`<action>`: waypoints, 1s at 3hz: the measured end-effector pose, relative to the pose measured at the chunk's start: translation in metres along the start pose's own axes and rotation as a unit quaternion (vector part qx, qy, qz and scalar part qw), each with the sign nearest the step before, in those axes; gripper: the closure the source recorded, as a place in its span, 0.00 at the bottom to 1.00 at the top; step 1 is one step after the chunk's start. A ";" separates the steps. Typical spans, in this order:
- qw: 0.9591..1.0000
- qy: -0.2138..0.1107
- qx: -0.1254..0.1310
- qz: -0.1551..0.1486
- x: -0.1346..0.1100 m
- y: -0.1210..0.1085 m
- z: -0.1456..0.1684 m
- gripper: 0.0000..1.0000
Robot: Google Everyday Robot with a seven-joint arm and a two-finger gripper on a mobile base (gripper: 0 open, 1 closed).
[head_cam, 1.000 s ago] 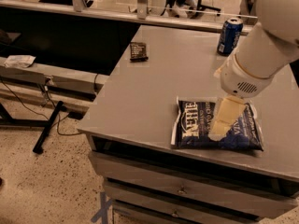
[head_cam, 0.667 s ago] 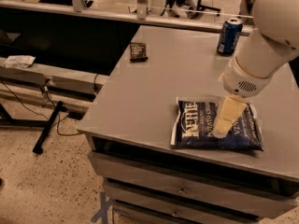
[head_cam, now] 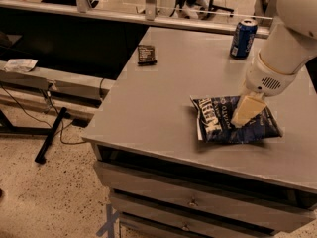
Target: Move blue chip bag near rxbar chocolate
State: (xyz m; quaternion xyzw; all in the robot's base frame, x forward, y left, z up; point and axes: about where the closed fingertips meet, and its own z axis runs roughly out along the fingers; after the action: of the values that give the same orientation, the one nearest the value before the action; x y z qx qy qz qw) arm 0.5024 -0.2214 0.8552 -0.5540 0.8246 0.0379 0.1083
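The blue chip bag [head_cam: 223, 120] is being pinched up from the grey table [head_cam: 163, 103] near its front right, white lettering facing up. My gripper [head_cam: 241, 118] comes down from the white arm at the upper right and closes on the bag's right half. The rxbar chocolate [head_cam: 146, 54], a small dark bar, lies near the table's far left edge, well apart from the bag.
An upright blue soda can [head_cam: 243, 38] stands at the table's back right. Drawers [head_cam: 193, 202] sit under the tabletop. A lower bench with a crumpled white packet [head_cam: 20, 64] is to the left, above floor cables.
The gripper has shifted a little to the right over the bag. The bag has crumpled and shifted as the gripper closes on it. The bar and can have not moved.
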 end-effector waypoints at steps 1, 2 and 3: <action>1.000 -0.006 0.001 0.003 -0.001 -0.002 -0.011 0.81; 0.998 -0.048 0.043 -0.007 -0.025 -0.011 -0.070 1.00; 0.998 -0.050 0.046 -0.008 -0.026 -0.013 -0.072 1.00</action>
State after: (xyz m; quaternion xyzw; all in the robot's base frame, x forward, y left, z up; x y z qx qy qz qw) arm 0.5137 -0.2158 0.9322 -0.5522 0.8147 0.0267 0.1747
